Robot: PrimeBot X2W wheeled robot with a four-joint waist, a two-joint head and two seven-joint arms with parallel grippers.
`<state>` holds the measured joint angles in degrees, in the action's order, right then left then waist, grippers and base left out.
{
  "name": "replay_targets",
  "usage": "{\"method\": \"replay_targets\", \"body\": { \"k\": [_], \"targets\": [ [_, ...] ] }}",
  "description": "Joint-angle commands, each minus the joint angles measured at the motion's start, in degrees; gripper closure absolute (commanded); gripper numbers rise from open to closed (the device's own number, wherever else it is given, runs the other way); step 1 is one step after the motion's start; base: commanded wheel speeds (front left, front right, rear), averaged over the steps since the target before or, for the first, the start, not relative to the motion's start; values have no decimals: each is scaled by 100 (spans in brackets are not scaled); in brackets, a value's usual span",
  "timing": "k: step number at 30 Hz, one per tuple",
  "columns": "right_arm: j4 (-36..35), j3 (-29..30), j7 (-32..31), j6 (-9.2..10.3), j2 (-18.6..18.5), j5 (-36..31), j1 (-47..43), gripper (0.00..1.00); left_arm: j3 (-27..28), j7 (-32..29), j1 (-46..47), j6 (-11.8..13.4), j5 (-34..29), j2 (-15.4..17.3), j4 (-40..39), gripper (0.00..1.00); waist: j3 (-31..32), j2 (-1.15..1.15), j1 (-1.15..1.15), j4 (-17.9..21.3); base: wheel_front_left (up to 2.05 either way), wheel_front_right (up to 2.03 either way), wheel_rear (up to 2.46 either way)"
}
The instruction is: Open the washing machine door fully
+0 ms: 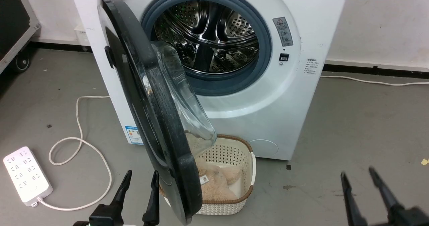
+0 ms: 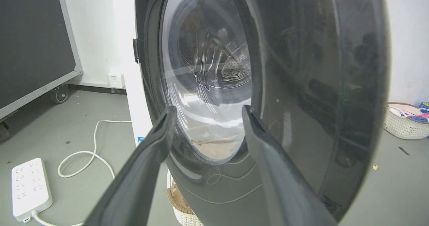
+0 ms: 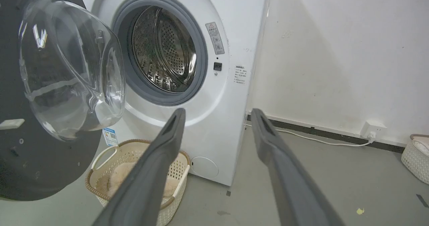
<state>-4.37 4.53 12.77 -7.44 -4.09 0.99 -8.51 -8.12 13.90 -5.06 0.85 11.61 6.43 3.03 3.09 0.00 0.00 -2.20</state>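
The white washing machine (image 1: pixel 288 95) stands ahead with its grey gasket and steel drum (image 1: pixel 207 35) exposed. Its glossy black door (image 1: pixel 134 95) with the clear glass bowl (image 1: pixel 182 102) is swung out toward me, seen almost edge-on, hinged at the left. My left gripper (image 1: pixel 140 182) is open, just left of the door's lower rim, nothing between its fingers. In the left wrist view the door's outer face (image 2: pixel 301 85) is right in front of that gripper (image 2: pixel 207 113). My right gripper (image 1: pixel 358 175) is open at the lower right, far from the door (image 3: pixel 20 159), pointing at the machine (image 3: pixel 214 132).
A cream perforated basket (image 1: pixel 234 152) with a fluffy beige item sits on the floor under the door. A white power strip (image 1: pixel 25 174) and its looped cable (image 1: pixel 80 132) lie at the left. A black wheeled case (image 1: pixel 13 24) stands far left. Another basket (image 3: pixel 415 155) sits by the right wall.
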Motion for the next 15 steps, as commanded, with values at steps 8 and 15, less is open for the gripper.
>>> {"method": "replay_targets", "body": {
  "k": [8, 15],
  "targets": [
    [423, -22, 140, -5, 119, 39, -350, 0, -61, -6, -72, 29, 41, 26, 56, 0, -13, 0, 0, 20, 0, 0, 0],
    [467, -20, 179, -5, 120, 147, -223, 0, -85, 27, -16, 60, 29, 30, 77, 0, -31, 0, 0, 40, 0, 0, 0]
  ]
}}
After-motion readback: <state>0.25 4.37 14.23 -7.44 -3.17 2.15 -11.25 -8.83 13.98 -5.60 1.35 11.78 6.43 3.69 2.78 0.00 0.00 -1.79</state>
